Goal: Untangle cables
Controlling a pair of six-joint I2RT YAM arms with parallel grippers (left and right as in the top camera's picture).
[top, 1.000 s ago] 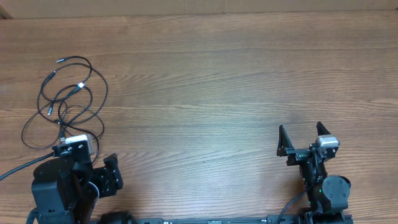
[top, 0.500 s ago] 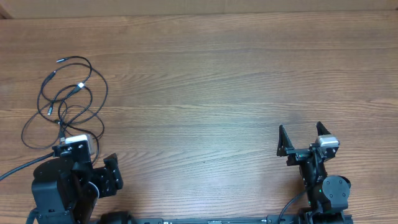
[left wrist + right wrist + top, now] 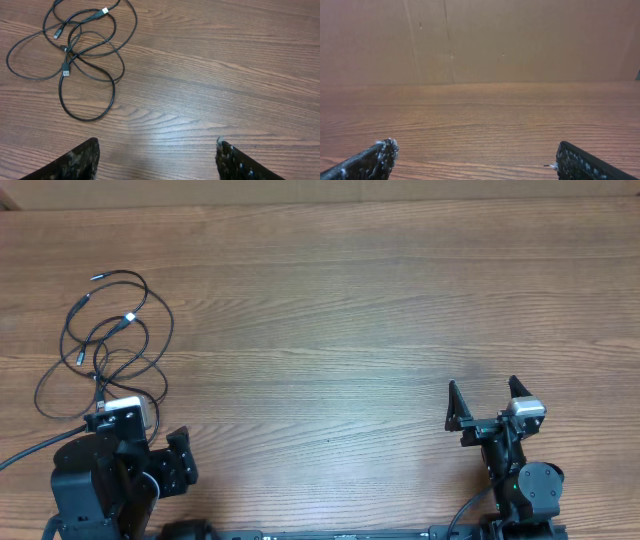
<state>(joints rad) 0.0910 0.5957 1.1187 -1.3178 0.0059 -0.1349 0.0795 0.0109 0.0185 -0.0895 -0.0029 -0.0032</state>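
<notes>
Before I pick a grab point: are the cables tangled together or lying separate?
Tangled. In the left wrist view the cables lie as overlapping loops crossing at several spots; no cord lies apart.

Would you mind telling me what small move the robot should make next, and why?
Probably ease the left gripper forward and down onto the cables: they lie in loose overlapping loops just ahead of it, untouched, and it is open. The right gripper, also open, sits far across the table.
</notes>
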